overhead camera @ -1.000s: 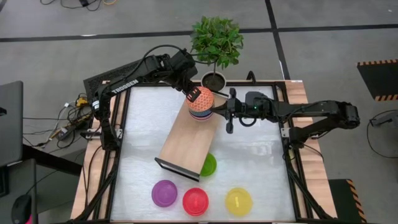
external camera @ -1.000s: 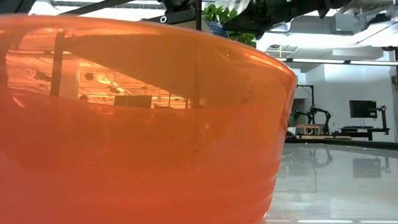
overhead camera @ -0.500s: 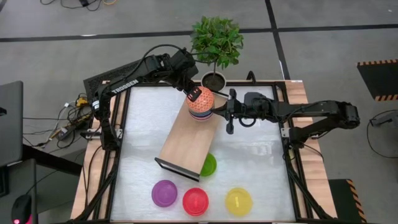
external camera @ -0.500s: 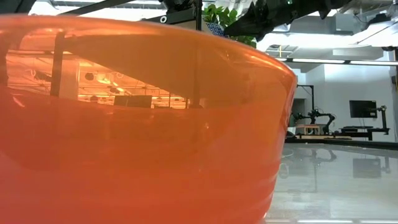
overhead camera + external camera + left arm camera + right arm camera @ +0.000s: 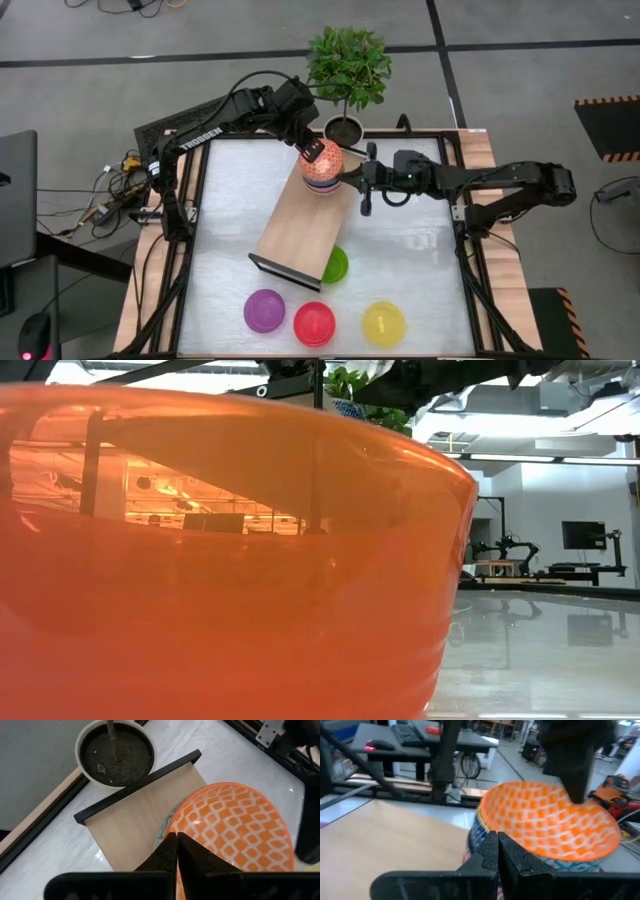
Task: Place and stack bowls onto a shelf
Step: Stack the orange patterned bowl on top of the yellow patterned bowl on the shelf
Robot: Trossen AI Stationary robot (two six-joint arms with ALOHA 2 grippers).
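The light-wood shelf (image 5: 300,225) lies slantwise on the white table. At its far end stands a stack of bowls with a red-white patterned bowl (image 5: 321,165) on top and a blue-white bowl (image 5: 479,836) under it. My left gripper (image 5: 311,151) is shut on the top bowl at its far side. My right gripper (image 5: 347,179) is shut at the stack's right side. The purple (image 5: 264,311), red (image 5: 314,323) and yellow (image 5: 384,324) bowls sit near the table's near edge. The green bowl (image 5: 336,265) sits against the shelf's right edge. My left gripper pinches the red-white bowl's rim (image 5: 172,827) between its two fingers, coming from above and from the far left, slanting down. The bowl sits open side up on the stack, tilted a little. My right gripper's shut fingertips (image 5: 492,842) lie level, coming from the table's right, against the stack's side where the top bowl's rim (image 5: 484,822) meets the blue-white bowl. Whether they pinch the rim or only press on it cannot be told.
The white plant pot (image 5: 345,128) with its green plant (image 5: 348,65) stands just beyond the shelf's far end, close to both grippers. The red bowl (image 5: 230,560) fills the low view. The table's right half (image 5: 410,260) is mostly bare.
My right gripper has gone a little toward the table's left, closer against the stack. The red-white bowl has shifted slightly left with it and sits lower on the stack. My left gripper has stayed on the bowl's rim.
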